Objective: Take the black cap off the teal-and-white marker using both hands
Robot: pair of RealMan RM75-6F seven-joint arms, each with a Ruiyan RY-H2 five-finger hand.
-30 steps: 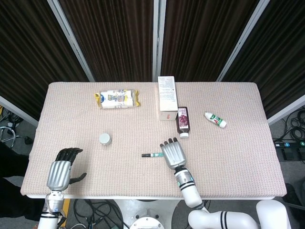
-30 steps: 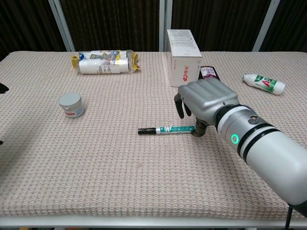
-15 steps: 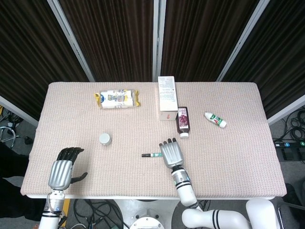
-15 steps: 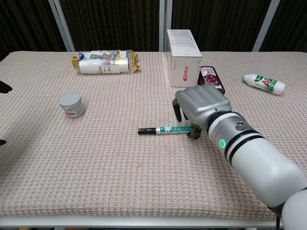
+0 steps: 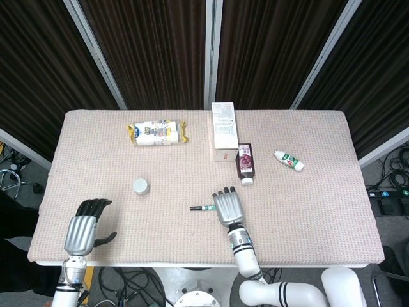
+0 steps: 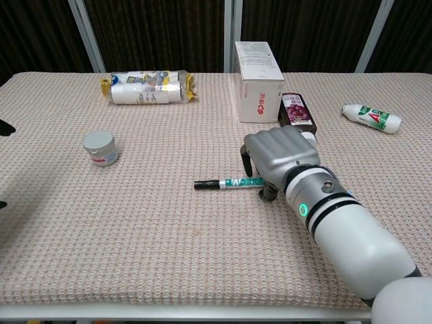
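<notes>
The teal-and-white marker (image 5: 206, 208) (image 6: 236, 182) lies flat near the table's front middle, its black cap (image 6: 206, 184) pointing left. My right hand (image 5: 229, 207) (image 6: 280, 155) hovers palm down over the marker's right end and hides it. Its fingers (image 6: 244, 160) curve down on the far side and the thumb (image 6: 268, 194) sits on the near side. The marker still rests on the cloth. My left hand (image 5: 82, 230) is far to the left by the front edge, fingers apart, holding nothing. Only its dark fingertips (image 6: 3, 127) show in the chest view.
A small grey jar (image 5: 140, 186) (image 6: 100, 148) stands left of the marker. At the back are a yellow-ended snack pack (image 5: 156, 133), a white box (image 5: 223, 131), a dark bottle (image 5: 245, 162) just beyond my right hand, and a white bottle (image 5: 289, 160).
My right hand has slid left and nearer along the marker, covering more of its right end. The marker and my left hand have stayed put.
</notes>
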